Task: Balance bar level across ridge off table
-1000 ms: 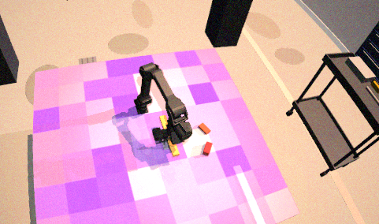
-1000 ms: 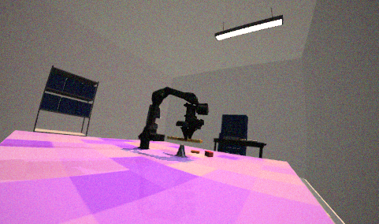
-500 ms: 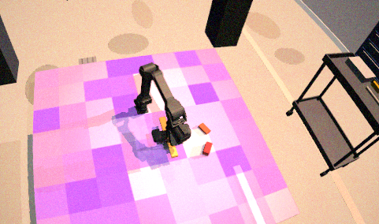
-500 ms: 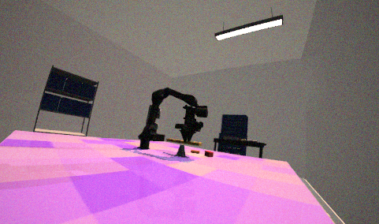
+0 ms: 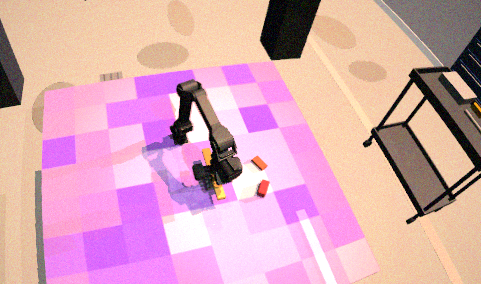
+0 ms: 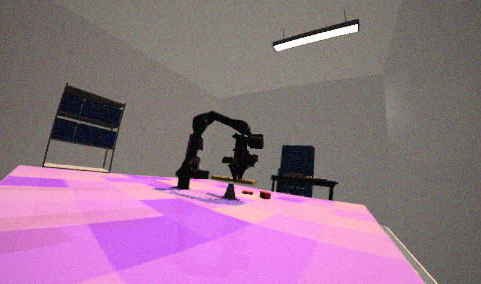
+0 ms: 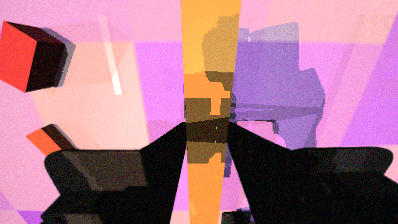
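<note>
My gripper [image 5: 214, 174] [image 6: 240, 175] [image 7: 206, 127] is shut on the orange bar [image 5: 219, 192] [image 6: 219, 177] [image 7: 210, 35] near its middle. It holds the bar roughly level, clear of the pink and purple table [image 5: 88, 210] [image 6: 138, 235]. In the exterior view the small dark ridge [image 6: 230, 191] stands on the table just under the bar, a little to the left of the fingers, with a gap between them. From above, the arm hides the ridge. In the wrist view the bar runs straight up between the two black fingers.
Two red blocks [image 5: 259, 162] [image 5: 263, 187] [image 7: 20, 55] [image 7: 42, 140] lie on the table right of the gripper. A metal cart [image 5: 428, 150] stands off the table to the right, and a dark pillar [image 5: 288, 25] stands behind it.
</note>
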Robot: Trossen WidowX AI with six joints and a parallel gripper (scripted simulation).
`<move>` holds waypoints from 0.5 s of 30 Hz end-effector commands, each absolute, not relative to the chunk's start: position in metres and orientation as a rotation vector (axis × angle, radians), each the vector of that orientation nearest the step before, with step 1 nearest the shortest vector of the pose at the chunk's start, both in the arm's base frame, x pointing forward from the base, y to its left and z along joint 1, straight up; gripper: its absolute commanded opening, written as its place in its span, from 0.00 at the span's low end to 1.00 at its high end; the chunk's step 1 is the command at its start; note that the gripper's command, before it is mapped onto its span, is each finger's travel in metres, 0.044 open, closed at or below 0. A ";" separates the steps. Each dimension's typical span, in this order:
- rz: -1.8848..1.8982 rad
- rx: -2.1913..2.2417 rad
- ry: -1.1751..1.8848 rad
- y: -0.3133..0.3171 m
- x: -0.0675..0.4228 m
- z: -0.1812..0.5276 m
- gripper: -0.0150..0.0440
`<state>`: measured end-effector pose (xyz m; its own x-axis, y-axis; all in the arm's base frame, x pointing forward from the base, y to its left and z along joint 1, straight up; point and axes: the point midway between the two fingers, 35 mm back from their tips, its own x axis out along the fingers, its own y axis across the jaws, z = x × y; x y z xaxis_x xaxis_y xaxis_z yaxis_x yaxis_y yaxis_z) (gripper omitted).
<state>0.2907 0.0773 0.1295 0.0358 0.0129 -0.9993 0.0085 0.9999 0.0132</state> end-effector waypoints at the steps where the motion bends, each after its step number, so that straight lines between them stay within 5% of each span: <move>1: -0.002 0.015 1.539 0.076 0.290 0.128 0.25; 15: -0.002 0.015 1.539 0.076 0.290 0.127 0.25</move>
